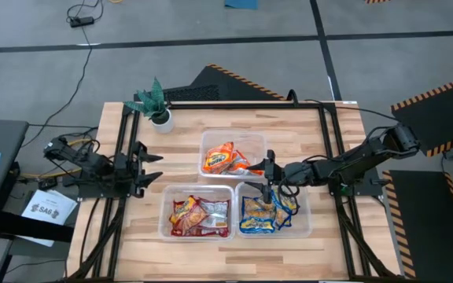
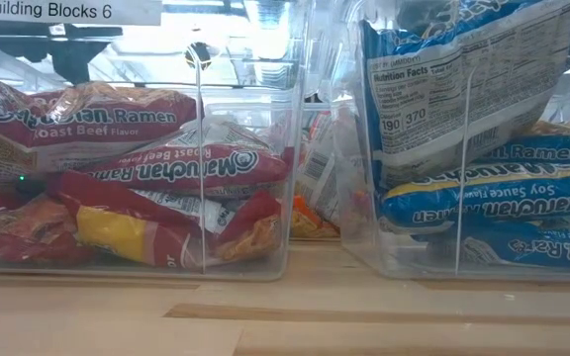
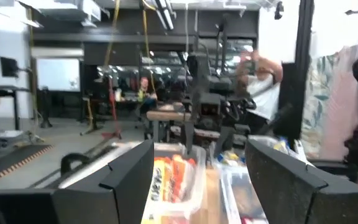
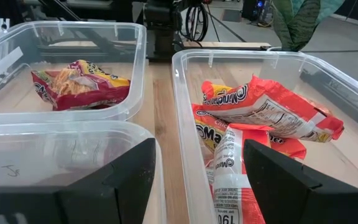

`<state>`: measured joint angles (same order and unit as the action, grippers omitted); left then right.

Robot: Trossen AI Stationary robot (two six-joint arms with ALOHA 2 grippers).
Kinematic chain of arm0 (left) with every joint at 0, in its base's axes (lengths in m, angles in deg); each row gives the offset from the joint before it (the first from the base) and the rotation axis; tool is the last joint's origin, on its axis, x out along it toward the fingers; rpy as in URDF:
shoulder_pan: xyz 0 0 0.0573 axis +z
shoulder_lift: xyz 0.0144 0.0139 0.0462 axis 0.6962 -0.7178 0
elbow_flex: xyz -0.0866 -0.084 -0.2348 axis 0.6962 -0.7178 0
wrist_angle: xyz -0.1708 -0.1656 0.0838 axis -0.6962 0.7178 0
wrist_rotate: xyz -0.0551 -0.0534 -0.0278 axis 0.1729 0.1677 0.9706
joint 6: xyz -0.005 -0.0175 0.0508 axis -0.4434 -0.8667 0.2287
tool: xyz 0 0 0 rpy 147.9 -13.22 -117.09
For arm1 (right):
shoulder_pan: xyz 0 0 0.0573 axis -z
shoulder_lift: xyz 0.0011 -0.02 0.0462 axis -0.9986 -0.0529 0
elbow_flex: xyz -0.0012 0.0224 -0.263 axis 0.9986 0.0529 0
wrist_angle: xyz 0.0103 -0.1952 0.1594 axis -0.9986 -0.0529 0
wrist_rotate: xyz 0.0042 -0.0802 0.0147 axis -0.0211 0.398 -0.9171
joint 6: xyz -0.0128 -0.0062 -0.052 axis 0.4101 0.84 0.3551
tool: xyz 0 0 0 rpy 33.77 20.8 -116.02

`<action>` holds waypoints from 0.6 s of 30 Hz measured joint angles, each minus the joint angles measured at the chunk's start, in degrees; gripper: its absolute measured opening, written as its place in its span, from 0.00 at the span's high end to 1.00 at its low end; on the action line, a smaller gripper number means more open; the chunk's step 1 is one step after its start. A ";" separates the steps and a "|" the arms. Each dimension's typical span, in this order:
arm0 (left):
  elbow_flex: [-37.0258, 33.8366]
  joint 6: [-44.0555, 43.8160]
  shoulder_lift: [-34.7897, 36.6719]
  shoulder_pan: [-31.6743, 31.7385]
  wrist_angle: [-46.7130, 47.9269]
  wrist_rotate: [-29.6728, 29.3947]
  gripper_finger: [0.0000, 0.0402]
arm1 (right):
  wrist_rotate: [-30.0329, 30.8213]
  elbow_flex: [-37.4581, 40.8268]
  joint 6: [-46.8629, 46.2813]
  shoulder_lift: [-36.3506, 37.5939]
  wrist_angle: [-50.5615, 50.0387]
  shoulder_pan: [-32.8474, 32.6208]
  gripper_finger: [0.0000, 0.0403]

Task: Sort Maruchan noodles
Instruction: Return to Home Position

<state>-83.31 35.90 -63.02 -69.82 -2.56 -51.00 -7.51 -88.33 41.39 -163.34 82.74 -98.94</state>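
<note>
The Maruchan noodle packets lie sorted in three clear tubs. Orange packets (image 1: 225, 159) fill the far tub and show close up as orange packets (image 4: 260, 115) in the right wrist view. Red packets (image 1: 199, 216) fill the near-left tub, and blue-and-yellow packets (image 1: 266, 214) fill the near-right tub. In the low view one blue packet (image 2: 463, 79) stands tilted on top of its pile. My right gripper (image 1: 269, 177) hangs open over the border between the orange tub and the blue tub, holding nothing (image 4: 197, 180). My left gripper (image 1: 154, 167) is moving, open, at the table's left edge.
A small potted plant (image 1: 158, 106) stands at the table's far left. The tub walls (image 4: 182, 124) rise just in front of my right fingers. Bare wood (image 1: 140, 228) lies left of the red tub. A person (image 3: 263, 81) stands in the room beyond the table.
</note>
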 joint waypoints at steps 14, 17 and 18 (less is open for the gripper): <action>0.00 -3.20 -0.02 -0.02 9.77 3.94 0.41 | 0.02 0.00 0.11 0.00 0.01 0.00 0.34; 0.00 -4.06 -0.02 -0.02 12.34 3.94 0.41 | 0.02 0.00 0.11 0.00 -0.01 0.00 0.34; 0.00 -5.17 -0.02 -0.02 14.19 4.02 0.41 | 0.02 0.00 0.11 0.00 -0.01 -0.01 0.34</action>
<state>-83.31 30.72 -63.04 -69.84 11.63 -46.98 -7.49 -88.33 41.49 -163.34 82.73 -98.94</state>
